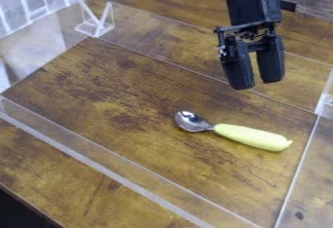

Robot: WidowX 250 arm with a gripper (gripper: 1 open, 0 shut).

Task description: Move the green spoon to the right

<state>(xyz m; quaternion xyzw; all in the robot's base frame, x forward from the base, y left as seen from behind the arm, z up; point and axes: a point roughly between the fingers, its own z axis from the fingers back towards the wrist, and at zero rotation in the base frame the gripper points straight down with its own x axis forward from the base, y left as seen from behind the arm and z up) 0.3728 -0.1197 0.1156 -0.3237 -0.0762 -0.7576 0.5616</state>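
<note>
The green spoon (232, 131) lies flat on the wooden table, its yellow-green handle pointing right and its silver bowl (193, 122) to the left. My gripper (254, 76) hangs in the air above and behind the spoon, well apart from it. Its two black fingers (239, 70) stand spread, and nothing is between them.
Clear acrylic walls (104, 169) fence the wooden work area along the front, left and right edges. A small clear stand (93, 19) sits at the back left. The arm (247, 3) comes down from the top of the view.
</note>
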